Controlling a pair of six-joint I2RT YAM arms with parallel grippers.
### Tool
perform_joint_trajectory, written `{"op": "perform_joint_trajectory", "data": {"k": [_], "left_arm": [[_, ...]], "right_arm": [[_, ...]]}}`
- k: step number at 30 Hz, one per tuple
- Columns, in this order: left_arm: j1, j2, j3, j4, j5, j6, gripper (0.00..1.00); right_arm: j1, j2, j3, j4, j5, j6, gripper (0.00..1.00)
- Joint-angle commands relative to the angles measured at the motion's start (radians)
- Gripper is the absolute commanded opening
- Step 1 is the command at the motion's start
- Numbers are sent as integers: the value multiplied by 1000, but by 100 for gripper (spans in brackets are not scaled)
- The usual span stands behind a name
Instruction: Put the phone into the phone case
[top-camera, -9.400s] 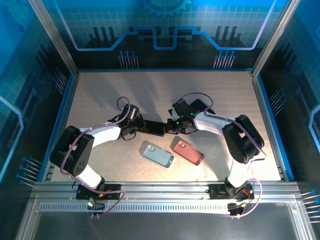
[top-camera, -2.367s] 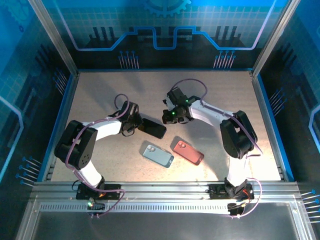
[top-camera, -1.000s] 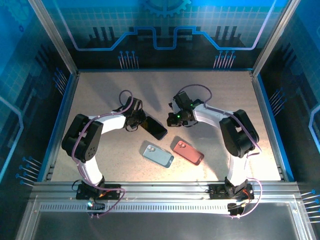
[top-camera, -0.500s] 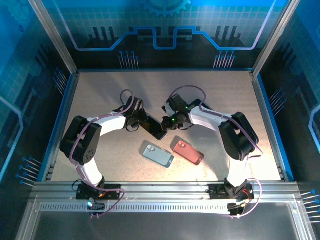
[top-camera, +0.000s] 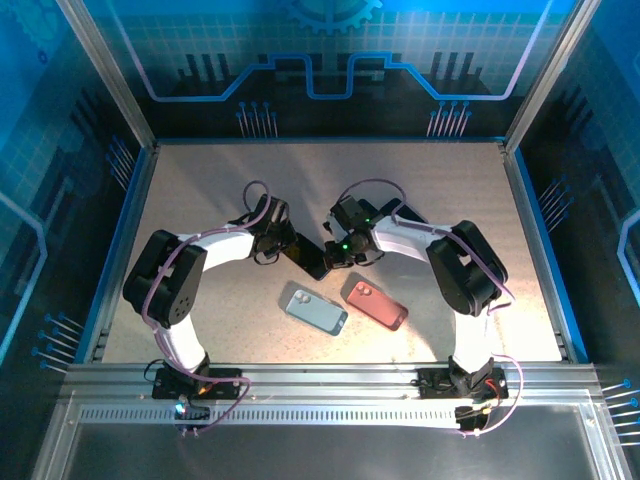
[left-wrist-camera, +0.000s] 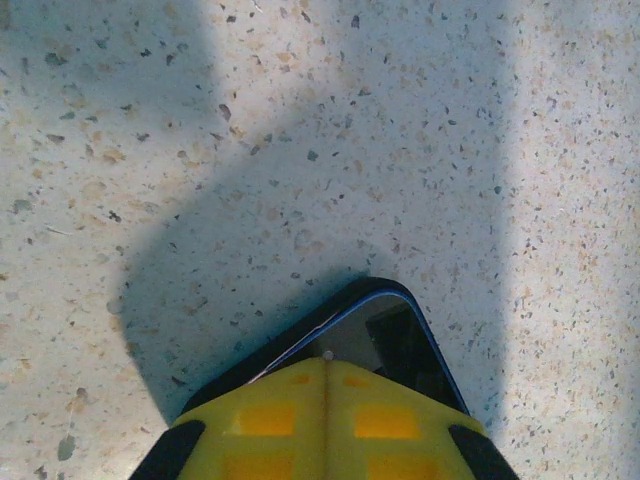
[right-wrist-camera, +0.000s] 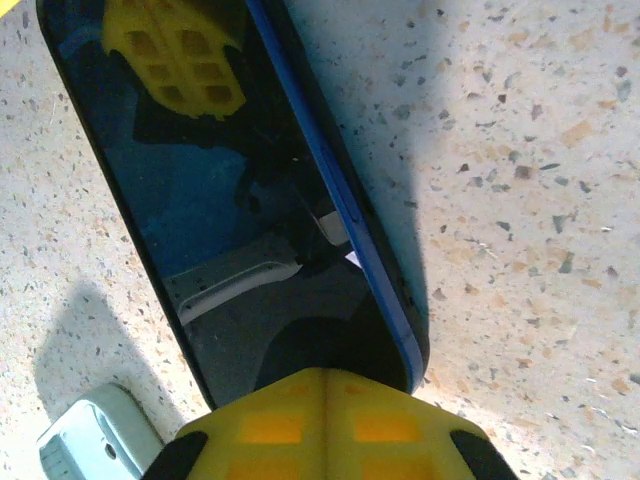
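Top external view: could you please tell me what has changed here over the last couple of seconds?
The right gripper, shut, moved in from farther back onto the phone at its right end. The left gripper stayed shut at the phone's left end; the grey-blue case and the red case did not move.

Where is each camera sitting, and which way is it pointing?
Top external: above and behind, looking down at the table; left arm, right arm, phone, blue case, red case.
Left wrist: on the left arm, facing down; shut left gripper at one phone end.
Right wrist: on the right arm, facing down; shut right gripper at the other end, blue case corner.
Shared: all three show the phone.
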Motion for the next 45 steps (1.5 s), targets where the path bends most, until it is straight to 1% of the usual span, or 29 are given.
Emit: {"op": "perform_joint_trajectory", "data": {"k": [1, 11, 17, 21, 25, 31, 35, 39, 45], "left_arm": [[-8, 25, -18, 7, -3, -9, 0], [-9, 44, -43, 28, -3, -23, 0], [-10, 61, -53, 45, -2, -33, 0], [-14, 69, -57, 54, -1, -38, 0], [-19, 68, -55, 59, -2, -40, 0], [-29, 64, -43, 54, -4, -29, 0], [-40, 67, -35, 49, -14, -22, 0], [-43, 77, -29, 52, -11, -25, 0], [-48, 83, -29, 57, -14, -30, 0]], "right_arm": [[21, 45, 4, -43, 19, -22, 0], [88, 153, 54, -165, 127, -65, 0], [111, 175, 9, -178, 147, -39, 0], [111, 172, -28, -163, 134, -23, 0], [101, 136, -46, -152, 111, -7, 0], [49, -1, -16, -158, 40, 28, 0], [-10, -83, 11, -128, -37, 40, 0], [-46, -83, 43, -134, -67, 26, 0], [-58, -38, 60, -130, -83, 12, 0]]}}
